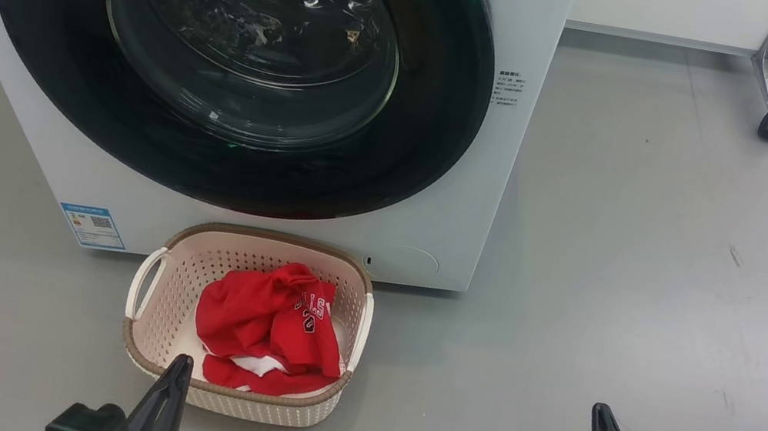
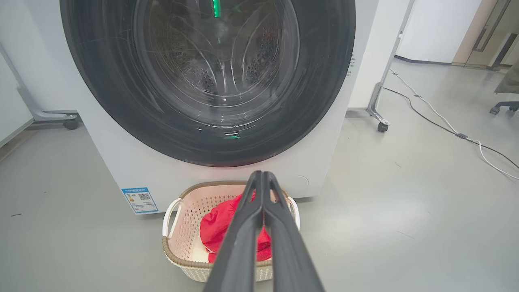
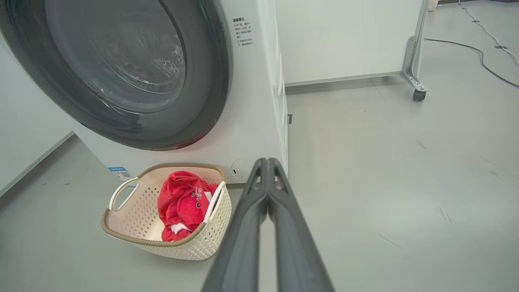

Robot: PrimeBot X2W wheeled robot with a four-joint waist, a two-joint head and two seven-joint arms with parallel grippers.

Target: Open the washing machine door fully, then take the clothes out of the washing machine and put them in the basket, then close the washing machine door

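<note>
1. Ahead in the head view, we see the washing machine door (image 1: 436, 138) seemingly flush against the washing machine (image 1: 501, 212), though glare blurs its edge. The basket (image 1: 175, 274) sits just before it, holding the clothes (image 1: 259, 312).
2. Left wrist view: our left gripper (image 2: 261, 175), fingers pressed together, pinches nothing by the basket's near rim.
3. Right wrist view: our right gripper (image 3: 267, 161), likewise pressed together, points right of the basket.
</note>
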